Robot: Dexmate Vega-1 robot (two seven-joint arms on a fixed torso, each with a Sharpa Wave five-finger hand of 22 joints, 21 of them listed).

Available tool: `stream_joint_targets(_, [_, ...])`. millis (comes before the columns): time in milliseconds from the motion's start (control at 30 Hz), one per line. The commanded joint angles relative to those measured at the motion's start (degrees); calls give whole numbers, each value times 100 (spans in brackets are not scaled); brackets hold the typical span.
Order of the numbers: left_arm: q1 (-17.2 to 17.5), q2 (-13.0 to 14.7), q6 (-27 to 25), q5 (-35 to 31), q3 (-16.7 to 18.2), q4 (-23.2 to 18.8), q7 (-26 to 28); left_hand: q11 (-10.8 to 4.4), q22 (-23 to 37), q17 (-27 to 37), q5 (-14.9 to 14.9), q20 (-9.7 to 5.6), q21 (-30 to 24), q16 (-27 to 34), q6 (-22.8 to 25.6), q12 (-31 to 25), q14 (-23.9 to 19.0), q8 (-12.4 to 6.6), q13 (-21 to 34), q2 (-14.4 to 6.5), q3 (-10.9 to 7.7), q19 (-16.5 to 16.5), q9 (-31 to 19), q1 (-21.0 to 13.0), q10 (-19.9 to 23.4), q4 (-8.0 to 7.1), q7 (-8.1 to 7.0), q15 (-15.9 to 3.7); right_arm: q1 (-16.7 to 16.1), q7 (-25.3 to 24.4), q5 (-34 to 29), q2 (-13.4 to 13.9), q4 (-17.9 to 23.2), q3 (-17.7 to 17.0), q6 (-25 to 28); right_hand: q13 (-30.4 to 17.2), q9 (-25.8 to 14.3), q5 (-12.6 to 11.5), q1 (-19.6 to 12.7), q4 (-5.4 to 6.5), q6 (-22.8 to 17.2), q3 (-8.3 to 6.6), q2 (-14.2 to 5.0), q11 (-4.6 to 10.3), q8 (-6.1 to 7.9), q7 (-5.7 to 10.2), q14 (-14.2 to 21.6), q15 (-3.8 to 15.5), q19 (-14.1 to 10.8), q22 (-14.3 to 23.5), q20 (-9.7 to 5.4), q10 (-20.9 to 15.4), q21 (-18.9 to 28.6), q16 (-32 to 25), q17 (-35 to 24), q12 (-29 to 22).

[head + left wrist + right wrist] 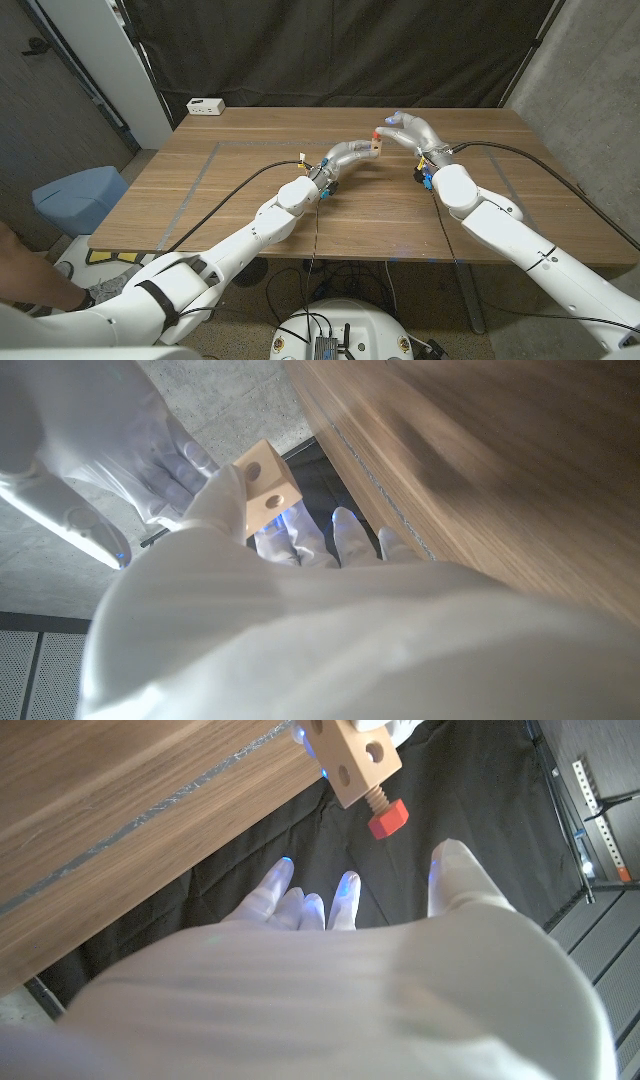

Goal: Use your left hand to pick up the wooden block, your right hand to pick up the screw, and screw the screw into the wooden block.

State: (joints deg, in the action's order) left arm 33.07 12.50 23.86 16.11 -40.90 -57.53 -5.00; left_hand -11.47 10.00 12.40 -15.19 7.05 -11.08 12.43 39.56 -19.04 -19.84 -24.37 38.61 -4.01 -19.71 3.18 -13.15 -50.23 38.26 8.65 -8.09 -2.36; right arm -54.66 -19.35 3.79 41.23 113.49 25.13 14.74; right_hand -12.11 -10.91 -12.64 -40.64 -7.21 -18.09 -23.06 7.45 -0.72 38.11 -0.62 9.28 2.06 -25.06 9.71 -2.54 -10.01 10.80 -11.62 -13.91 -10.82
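Wooden block (375, 148) is up off the table (230, 200), held aloft by our left hand (350, 155). In the left wrist view the block (266, 488) sits pinched at the tips of that hand's fingers (222, 495), its drilled faces turned outward.

Screw (383, 812): shank already in one block face, red head standing proud of the wood, so not yet driven home. Its long axis runs straight out from the block (352, 760) toward our right hand (350, 990).

Right hand (405, 130) is just beside the block, on the screw's side, and the nearer of the two to the red head. Its fingers (345, 900) are spread apart and hold nothing (a clear gap to the screw head in the right wrist view).

We judge the next turn needs those fingers closed on the head, in line with the shank.
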Motion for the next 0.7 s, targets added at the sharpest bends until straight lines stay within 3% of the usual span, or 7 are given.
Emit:
stream_joint_targets(33, [-26,-33,46,-2,6,83,8,-3,19,6,-43,28,-21,1,287,14,-57,-38,15,-33,-25,5,-14,-13,53,12,40,-355,249,482,33,471,444,-4,681,-12,-2,27,-68,-36,32,-32,-72,-9,-32,-5,-35,3,18,27,-27,21,11,13,-3,-40])
stream_joint_targets(300, [6,-20,46,-31,14,29,83,-4,19,8,-45,38,-21,-2,278,18,-52,-32,16,-42,-28,5,-14,-6,43,4,44,-345,552,825,-48,778,812,89,1303,-9,9,-7,-230,-139,33,-98,-102,-70,-108,-43,-33,-49,70,24,1,41,1,10,38,-58])
stream_joint_targets(700, [49,9,20,-87,-11,-68,134,-3,19,6,-47,31,-21,-4,279,16,-59,-33,19,-37,-34,6,-19,-6,46,7,41,-345,1032,1394,-71,1172,1298,271,2186,-6,15,3,-287,-186,34,-99,-62,-83,-173,-96,-22,-105,105,24,69,43,0,5,72,-75])
